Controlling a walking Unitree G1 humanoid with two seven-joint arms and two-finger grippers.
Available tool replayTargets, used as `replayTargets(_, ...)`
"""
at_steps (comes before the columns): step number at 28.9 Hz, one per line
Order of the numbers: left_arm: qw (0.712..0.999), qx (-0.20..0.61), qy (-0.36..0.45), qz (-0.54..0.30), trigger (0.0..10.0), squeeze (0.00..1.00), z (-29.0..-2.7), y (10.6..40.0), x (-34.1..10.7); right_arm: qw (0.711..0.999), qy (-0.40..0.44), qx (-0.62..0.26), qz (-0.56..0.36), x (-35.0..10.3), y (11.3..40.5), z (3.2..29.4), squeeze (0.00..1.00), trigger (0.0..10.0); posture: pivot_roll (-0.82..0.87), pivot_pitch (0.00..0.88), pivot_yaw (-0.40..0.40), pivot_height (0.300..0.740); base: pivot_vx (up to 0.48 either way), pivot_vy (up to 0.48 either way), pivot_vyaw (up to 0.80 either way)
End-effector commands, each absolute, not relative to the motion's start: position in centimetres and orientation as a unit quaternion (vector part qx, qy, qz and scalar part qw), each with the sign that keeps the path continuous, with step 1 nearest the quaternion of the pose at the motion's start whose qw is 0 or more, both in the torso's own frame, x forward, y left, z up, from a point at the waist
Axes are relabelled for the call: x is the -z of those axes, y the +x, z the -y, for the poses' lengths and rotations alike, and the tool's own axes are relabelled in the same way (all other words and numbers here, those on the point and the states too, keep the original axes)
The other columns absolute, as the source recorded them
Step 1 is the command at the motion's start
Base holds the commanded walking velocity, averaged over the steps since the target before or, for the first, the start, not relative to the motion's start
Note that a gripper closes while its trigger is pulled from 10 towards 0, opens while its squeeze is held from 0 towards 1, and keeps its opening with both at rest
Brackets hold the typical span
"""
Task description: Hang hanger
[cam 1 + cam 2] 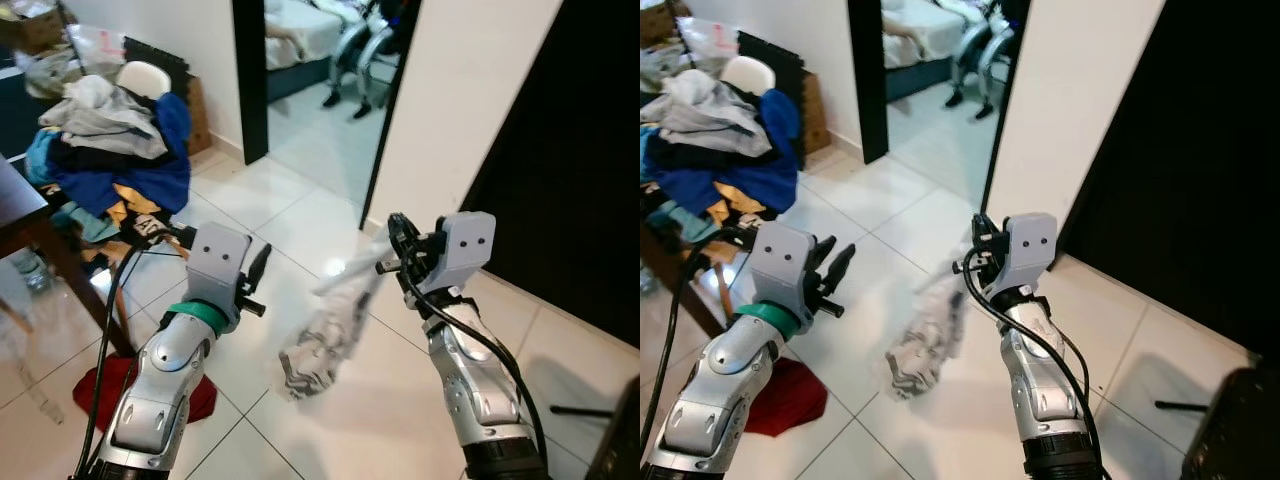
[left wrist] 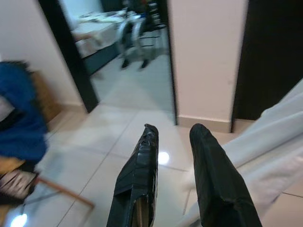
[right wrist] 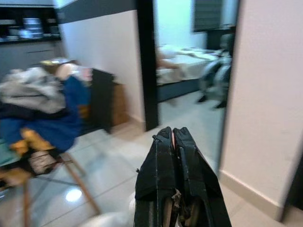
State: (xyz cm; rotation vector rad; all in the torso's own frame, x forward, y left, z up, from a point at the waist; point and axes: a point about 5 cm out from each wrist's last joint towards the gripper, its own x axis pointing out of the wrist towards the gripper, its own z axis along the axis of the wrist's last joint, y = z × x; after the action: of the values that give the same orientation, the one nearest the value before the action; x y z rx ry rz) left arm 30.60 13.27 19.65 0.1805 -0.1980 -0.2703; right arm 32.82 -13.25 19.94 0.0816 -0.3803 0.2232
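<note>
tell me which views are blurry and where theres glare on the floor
Left eye view: the white garment hanging from the right gripper is motion-smeared. Left wrist view: the blue clothes are soft, with a glare spot on the tiles. Right wrist view: the background is blurred, with glare on the floor.

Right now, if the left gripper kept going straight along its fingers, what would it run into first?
Nothing close. The left gripper, open, points over bare floor tiles toward the white wall section beside the bedroom doorway. The white garment hangs just off to one side. Depth is hard to judge.
</note>
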Motion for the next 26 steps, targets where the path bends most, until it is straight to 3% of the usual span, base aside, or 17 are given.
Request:
replayTargets(1,0.981,0.136,0.095,0.098,10.0,0.00,-13.18,30.56,-19.41,0.972,0.038,-0.106,0.204,-20.36,32.75,13.41,0.00,10.0,-0.02,0.064,0.026,0.740,0.000,0.000,0.00)
replayTargets(4,0.981,0.136,0.095,0.099,10.0,0.00,-13.17,30.60,-19.44,0.972,0.038,-0.106,0.205,-20.39,32.76,13.42,0.00,10.0,-0.02,0.062,0.025,0.740,0.000,0.000,0.00)
replayTargets(9,0.981,0.135,0.095,0.101,10.0,0.00,-13.22,30.66,-19.51,0.972,0.036,-0.106,0.207,-20.47,32.82,13.43,0.00,10.0,-0.02,0.058,0.021,0.740,0.000,0.000,-0.80)
replayTargets(26,0.981,0.136,0.093,0.104,10.0,0.00,-13.19,30.69,-19.52,0.972,0.033,-0.105,0.206,-20.25,32.77,13.47,0.00,10.0,-0.03,0.066,0.025,0.740,0.000,0.000,0.00)
